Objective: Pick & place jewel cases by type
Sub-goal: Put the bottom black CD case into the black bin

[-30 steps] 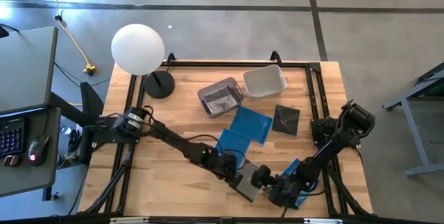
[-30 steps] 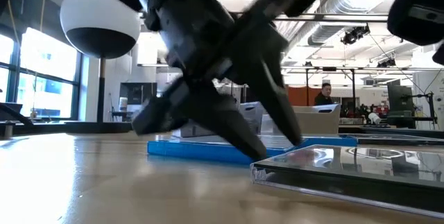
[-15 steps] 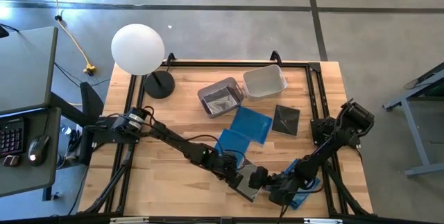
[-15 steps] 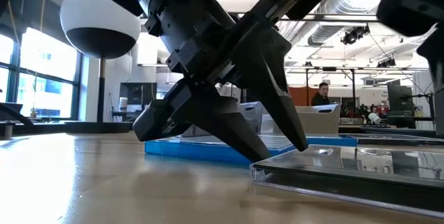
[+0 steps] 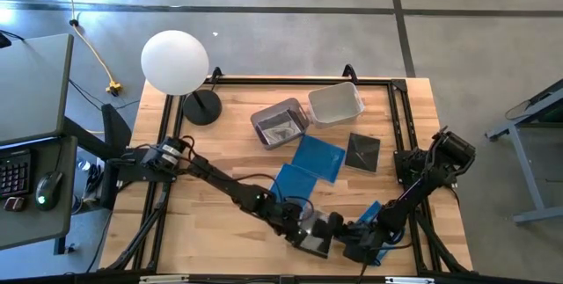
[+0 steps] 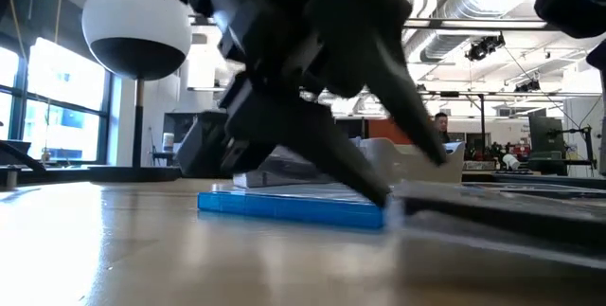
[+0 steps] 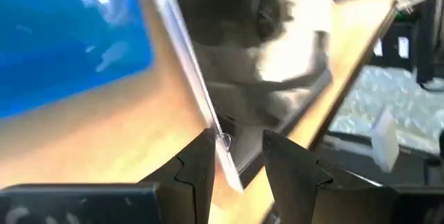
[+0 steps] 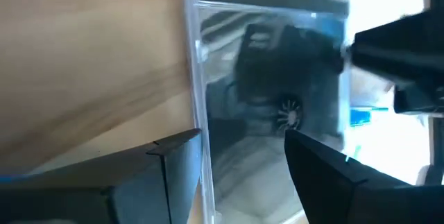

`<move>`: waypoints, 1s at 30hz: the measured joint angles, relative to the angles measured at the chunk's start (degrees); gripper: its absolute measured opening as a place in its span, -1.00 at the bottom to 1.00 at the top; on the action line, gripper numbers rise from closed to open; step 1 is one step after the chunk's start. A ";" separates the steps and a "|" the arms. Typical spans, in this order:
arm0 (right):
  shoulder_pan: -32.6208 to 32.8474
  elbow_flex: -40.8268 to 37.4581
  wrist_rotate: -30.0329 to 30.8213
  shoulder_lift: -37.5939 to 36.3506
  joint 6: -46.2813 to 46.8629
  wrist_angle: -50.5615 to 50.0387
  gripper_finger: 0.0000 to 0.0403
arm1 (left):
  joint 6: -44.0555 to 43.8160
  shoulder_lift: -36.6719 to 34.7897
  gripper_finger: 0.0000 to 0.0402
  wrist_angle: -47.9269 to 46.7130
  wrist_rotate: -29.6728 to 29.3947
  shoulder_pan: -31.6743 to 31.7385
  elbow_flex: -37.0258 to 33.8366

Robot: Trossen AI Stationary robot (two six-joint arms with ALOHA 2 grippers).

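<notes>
A dark jewel case with a clear shiny front (image 5: pixel 317 240) lies near the table's near edge, between my two grippers. It also shows in the low view (image 6: pixel 492 216). My left gripper (image 5: pixel 303 229) is at its left edge, shut on it (image 7: pixel 239 161). My right gripper (image 5: pixel 339 231) is open at its right side, fingers spread over the case's front (image 8: pixel 270 106). Two blue cases (image 5: pixel 317 156) (image 5: pixel 295 181) lie flat mid-table, and another dark case (image 5: pixel 362 152) lies to their right. My left gripper has the dark case's clear edge (image 7: pixel 223 141) between its two fingers, close to a corner, slanting down from the table's left. The case's far part reaches away toward my right gripper; whether it is lifted clear I cannot tell. Whether my right gripper touches the case I cannot tell.
A grey tub (image 5: pixel 280 123) and a clear tub (image 5: pixel 335 103) stand at the far middle. A white globe lamp (image 5: pixel 176 62) stands at the far left. A blue case (image 6: pixel 284 207) lies just behind the left gripper in the low view. A black frame (image 5: pixel 400 86) rims the table.
My left gripper has gone a little toward the table's near and right edges, and the dark case has shifted that way with it. In the low view the case's near corner has drawn back to the right and sits higher than before.
</notes>
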 joint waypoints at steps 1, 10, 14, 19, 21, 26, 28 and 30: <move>-0.02 0.00 -0.05 0.00 -0.42 -0.13 -0.02 | 0.66 -0.03 -0.42 -0.04 0.15 -0.05 0.46; -0.67 0.00 4.53 0.00 -1.35 -2.87 -0.02 | 3.35 -0.98 -0.42 -5.46 0.33 -0.05 4.50; -2.26 0.00 6.62 -0.03 -1.89 -2.68 -0.02 | 3.26 -1.00 -0.42 -9.87 -0.12 0.27 5.05; -4.92 0.14 6.19 -0.15 -3.26 -1.50 -0.02 | 1.93 -0.85 -0.42 -18.92 -2.10 1.46 4.97; -6.01 0.33 5.46 -0.27 -3.73 -0.99 -0.02 | 1.93 -0.85 -0.42 -22.66 -3.55 2.27 4.93; -7.72 0.44 5.52 -0.33 -3.89 -0.57 -0.02 | 3.87 -1.67 -0.42 -28.54 -4.82 4.13 5.02; -8.17 0.44 6.49 -0.33 -3.90 -0.70 -0.02 | 5.21 -2.46 -0.42 -29.70 -4.84 4.70 5.00; -8.26 0.44 7.75 -0.33 -3.70 -2.00 -0.02 | 6.34 -2.88 -0.42 -29.57 -4.61 4.78 4.97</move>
